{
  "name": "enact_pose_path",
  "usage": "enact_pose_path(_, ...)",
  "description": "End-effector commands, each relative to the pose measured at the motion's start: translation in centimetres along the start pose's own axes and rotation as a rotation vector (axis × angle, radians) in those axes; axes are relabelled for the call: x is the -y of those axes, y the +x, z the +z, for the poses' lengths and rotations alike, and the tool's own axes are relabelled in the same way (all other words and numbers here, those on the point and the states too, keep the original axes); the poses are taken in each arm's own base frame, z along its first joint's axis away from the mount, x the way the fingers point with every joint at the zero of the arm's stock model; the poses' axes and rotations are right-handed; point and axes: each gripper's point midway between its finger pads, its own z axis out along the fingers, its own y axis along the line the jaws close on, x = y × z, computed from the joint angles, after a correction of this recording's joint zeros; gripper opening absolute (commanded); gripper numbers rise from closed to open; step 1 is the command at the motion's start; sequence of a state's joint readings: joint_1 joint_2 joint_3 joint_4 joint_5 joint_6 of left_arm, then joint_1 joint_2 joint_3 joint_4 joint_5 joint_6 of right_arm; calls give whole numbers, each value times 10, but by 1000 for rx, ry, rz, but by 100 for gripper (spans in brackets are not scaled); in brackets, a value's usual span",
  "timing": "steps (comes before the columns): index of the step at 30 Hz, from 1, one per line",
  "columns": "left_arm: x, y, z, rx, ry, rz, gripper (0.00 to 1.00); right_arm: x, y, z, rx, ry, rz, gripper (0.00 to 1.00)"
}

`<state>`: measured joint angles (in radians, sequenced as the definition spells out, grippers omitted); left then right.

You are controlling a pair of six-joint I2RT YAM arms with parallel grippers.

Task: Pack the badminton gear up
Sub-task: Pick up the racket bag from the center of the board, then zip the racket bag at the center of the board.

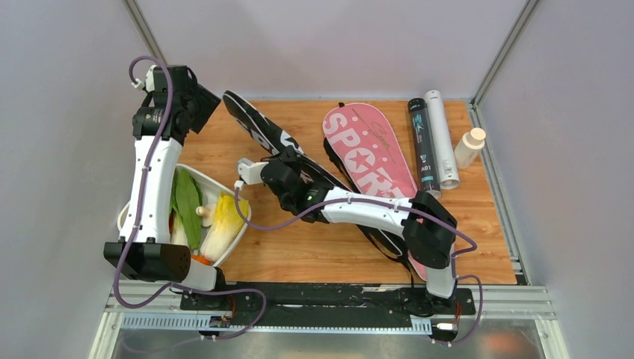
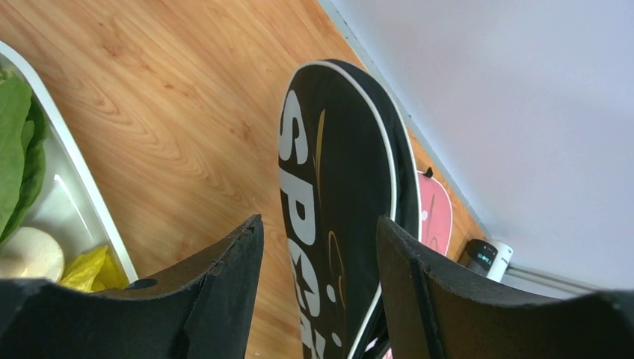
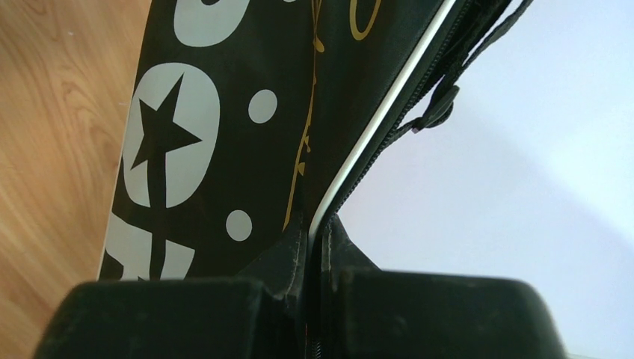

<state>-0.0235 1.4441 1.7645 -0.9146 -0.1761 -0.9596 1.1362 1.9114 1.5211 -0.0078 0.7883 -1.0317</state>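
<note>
A black "SPORT" racket bag (image 1: 258, 131) runs diagonally from the back left toward the right arm's base. My right gripper (image 1: 288, 170) is shut on its white-piped zipper edge (image 3: 318, 224) and holds that side up. My left gripper (image 1: 203, 105) is open at the bag's head end; in the left wrist view the bag (image 2: 336, 164) shows between and beyond the spread fingers (image 2: 318, 224), apart from them. A pink "SPORT" bag (image 1: 370, 149) lies flat behind. A black tube (image 1: 424, 146) and a white tube (image 1: 442, 138) lie at the back right. No rackets or shuttlecocks show.
A white tray (image 1: 215, 178) of vegetables stands at the left under the left arm, its rim (image 2: 82, 187) well below the left fingers. A small white bottle with a tan cap (image 1: 469, 147) stands at the right wall. Grey walls close in the back and both sides.
</note>
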Motion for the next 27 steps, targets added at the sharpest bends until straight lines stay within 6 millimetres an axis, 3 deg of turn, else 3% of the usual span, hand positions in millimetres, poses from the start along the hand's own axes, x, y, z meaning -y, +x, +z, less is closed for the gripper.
enact_pose_path(1,21,-14,-17,26,91,-9,64,93,-19,-28,30,230,-1,0)
enact_pose_path(8,39,-12,-24,-4,176,-15,64,142,-33,-45,55,328,-71,0)
enact_pose_path(16,56,-32,-56,78,282,-11,65,147,-33,-49,85,347,-163,0)
enact_pose_path(18,54,-30,-53,72,268,-18,65,139,-28,-44,79,331,-188,0)
enact_pose_path(21,42,-16,-41,32,231,-32,66,107,-5,-32,55,289,-206,0)
enact_pose_path(23,25,4,-24,-13,190,-25,67,71,18,-20,33,237,-221,0)
enact_pose_path(25,16,18,-18,-43,201,-18,67,28,44,-8,-3,166,-239,0)
enact_pose_path(27,6,29,-15,-54,200,-14,67,1,60,-3,-34,144,-250,0)
